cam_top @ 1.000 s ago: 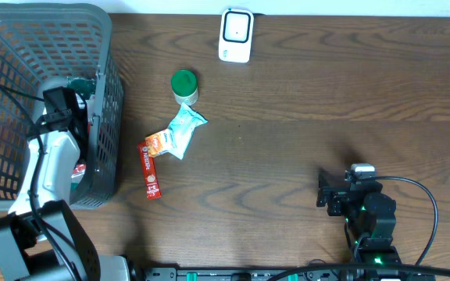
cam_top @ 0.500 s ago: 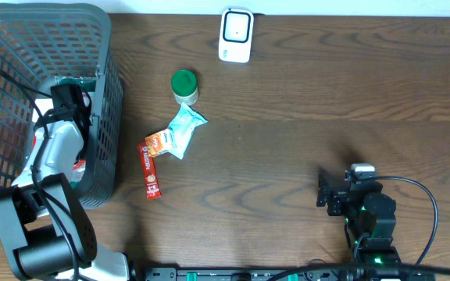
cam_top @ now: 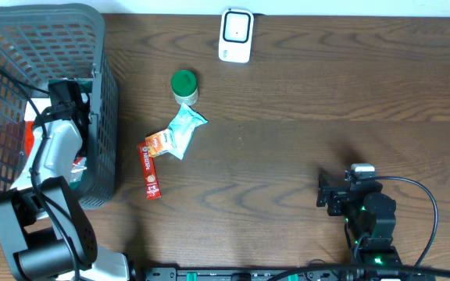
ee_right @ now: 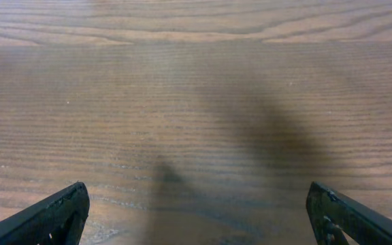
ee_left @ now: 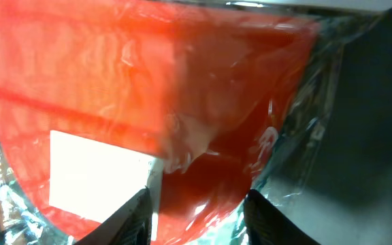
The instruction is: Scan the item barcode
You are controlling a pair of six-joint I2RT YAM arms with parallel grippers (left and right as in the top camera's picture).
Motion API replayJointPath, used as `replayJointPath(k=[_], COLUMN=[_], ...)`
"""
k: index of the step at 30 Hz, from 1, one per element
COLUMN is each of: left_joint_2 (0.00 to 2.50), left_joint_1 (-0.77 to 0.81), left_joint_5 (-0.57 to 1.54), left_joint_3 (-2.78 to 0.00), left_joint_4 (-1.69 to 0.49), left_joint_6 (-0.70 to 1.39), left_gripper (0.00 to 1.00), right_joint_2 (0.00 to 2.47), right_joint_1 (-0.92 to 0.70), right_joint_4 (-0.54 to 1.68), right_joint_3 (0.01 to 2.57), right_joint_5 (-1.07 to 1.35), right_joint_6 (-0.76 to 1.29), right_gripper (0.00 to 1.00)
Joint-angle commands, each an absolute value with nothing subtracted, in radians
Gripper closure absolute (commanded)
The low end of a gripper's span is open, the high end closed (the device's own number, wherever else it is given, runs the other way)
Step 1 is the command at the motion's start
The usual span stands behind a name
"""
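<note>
Left claw (ee_left: 196,212): in the basket (cam_top: 105,117) at 9 o'clock, fingers either side of a red packet (ee_left: 148,88), seemingly pinching it.
Right claw (ee_right: 199,218): wide open above the table (cam_top: 326,94), 5 o'clock.
Scanner (cam_top: 236,35): 12 o'clock edge.
Loose: jar (cam_top: 183,86), pouch (cam_top: 178,133), stick (cam_top: 150,170), left of centre.

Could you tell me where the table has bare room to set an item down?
Bare table spans the right half, between the white device and the right hand. Crowded beside the basket: green-lidded jar, pouch and red packet.
</note>
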State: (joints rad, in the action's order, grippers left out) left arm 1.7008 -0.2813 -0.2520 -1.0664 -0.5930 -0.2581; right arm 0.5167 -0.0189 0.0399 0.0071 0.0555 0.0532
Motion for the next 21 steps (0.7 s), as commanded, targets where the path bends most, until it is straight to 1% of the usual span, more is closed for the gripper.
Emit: replayJointPath(k=[1,10,21], left_joint_2=[1.715,1.673,1.530], left_joint_1=[-0.291,-0.291,-0.291], left_joint_5=[-0.287,-0.310,-0.309], left_joint_3=[-1.062,-1.063,-1.103], left_joint_4=[-0.588,-0.570,-0.551], left_joint_6=[-0.227,-0.227,-0.227], left_gripper=[0.57,0.57,0.58], right_joint_2=[0.516,0.516,0.516], right_joint_1=[-0.026,-0.026,-0.026], right_joint_4=[0.037,0.036,0.033], right_joint_3=[0.006,0.006,0.006], right_joint_5=[0.053,0.053,0.053], right_joint_6=[0.067,0.067,0.067], right_gripper=[0.01,0.01,0.01])
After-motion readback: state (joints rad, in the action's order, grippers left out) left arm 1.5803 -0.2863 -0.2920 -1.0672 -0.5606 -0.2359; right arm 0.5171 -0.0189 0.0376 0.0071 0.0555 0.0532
